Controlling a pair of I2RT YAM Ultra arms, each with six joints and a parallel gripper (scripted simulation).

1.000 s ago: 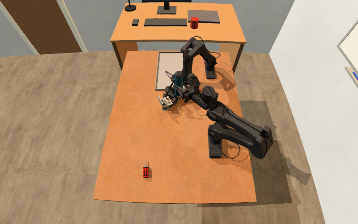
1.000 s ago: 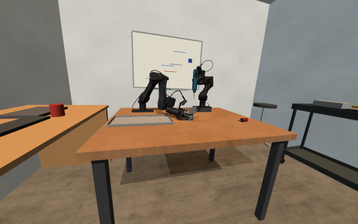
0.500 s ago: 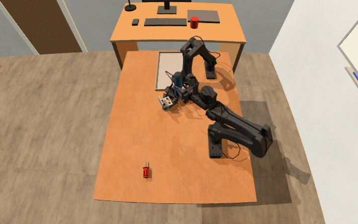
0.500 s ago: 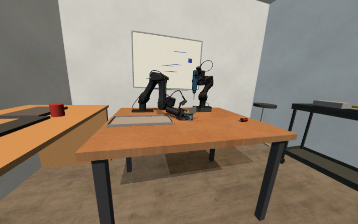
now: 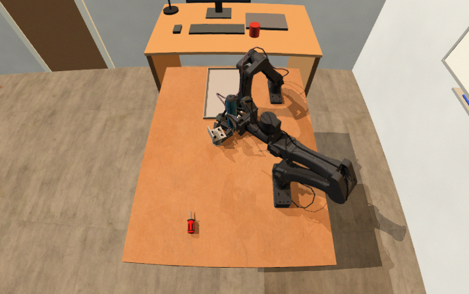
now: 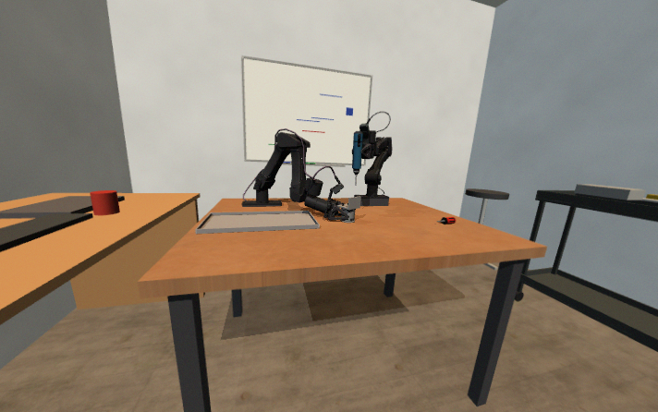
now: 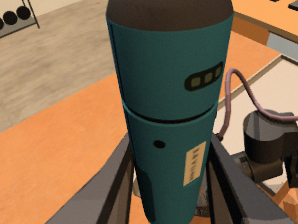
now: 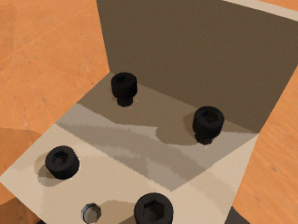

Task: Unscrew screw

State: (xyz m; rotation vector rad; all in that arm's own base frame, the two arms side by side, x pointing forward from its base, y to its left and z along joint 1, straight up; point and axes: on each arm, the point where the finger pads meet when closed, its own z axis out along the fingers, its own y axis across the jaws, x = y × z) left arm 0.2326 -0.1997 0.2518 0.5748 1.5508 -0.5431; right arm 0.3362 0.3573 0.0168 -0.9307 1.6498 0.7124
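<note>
The electric screwdriver (image 5: 230, 103) (image 6: 357, 150) (image 7: 170, 125) has a dark blue barrel and hangs upright, bit down, high above the table. My left gripper (image 7: 169, 138) (image 6: 363, 145) is shut on its barrel, one finger on each side. The joint module (image 5: 220, 140) (image 6: 349, 211) stands on the table below it, with the pale angle bracket (image 8: 150, 150) on top. Two back screws (image 8: 123, 85) (image 8: 208, 121) stand raised with shaft showing. The front left screw (image 8: 62, 161) sits low on the plate. A fourth screw (image 8: 153, 207) is cut by the frame edge. My right gripper (image 5: 226, 127) (image 6: 339, 212) reaches in low and grips the module; the bracket hides its fingers.
A shallow grey tray (image 5: 206, 93) (image 6: 257, 221) lies just behind the module. A small red hand screwdriver (image 5: 190, 225) (image 6: 447, 221) lies far off near the table's other end. A second desk with a red cup (image 5: 254, 29) stands beyond the tray.
</note>
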